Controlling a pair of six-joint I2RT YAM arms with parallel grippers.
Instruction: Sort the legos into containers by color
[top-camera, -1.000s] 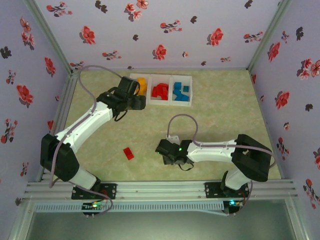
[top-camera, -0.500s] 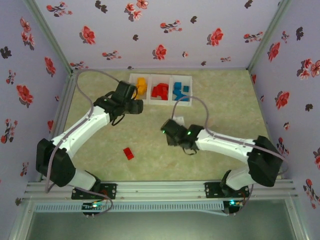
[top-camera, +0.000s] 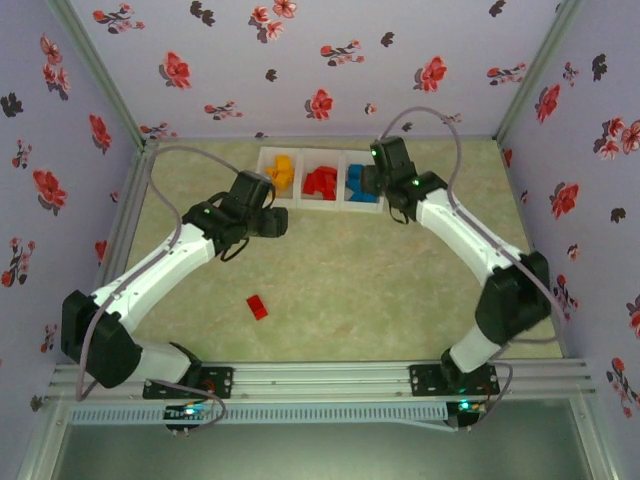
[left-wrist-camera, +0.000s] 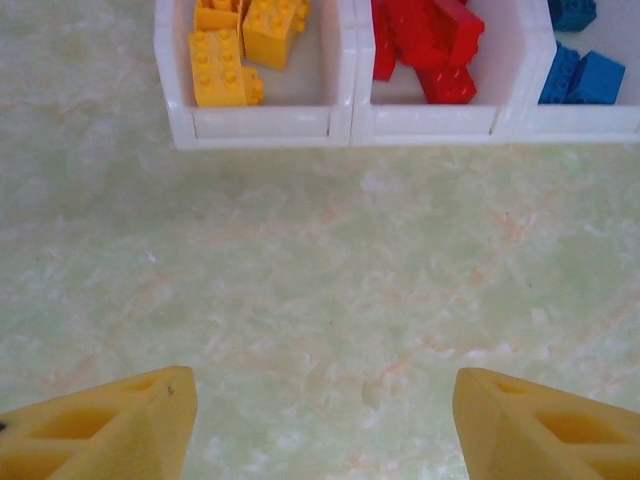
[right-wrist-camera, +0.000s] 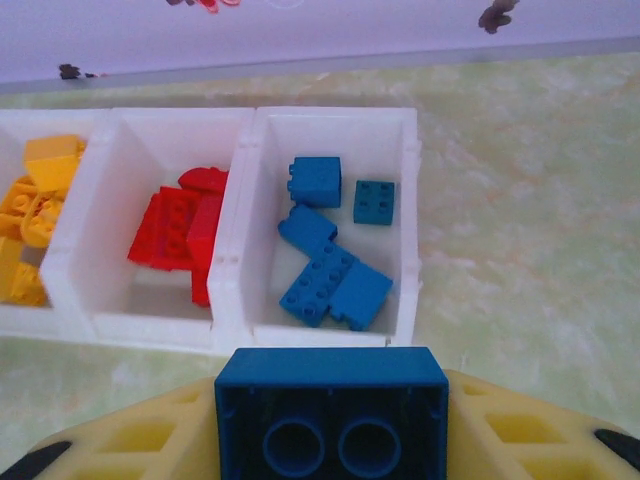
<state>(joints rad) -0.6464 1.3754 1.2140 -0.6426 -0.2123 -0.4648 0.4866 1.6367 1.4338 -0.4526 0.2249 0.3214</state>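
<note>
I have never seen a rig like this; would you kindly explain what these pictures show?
It is a robot with two arms, each ending in a two-finger gripper. The wide picture comes from a fixed camera above and behind them; the other two come from cameras on the wrists. On the table stand three joined white containers holding yellow bricks, red bricks and blue bricks. One loose red brick lies nearer the arms. The left gripper is open and empty; the right gripper clamps a blue brick in front of the blue bin.
</note>
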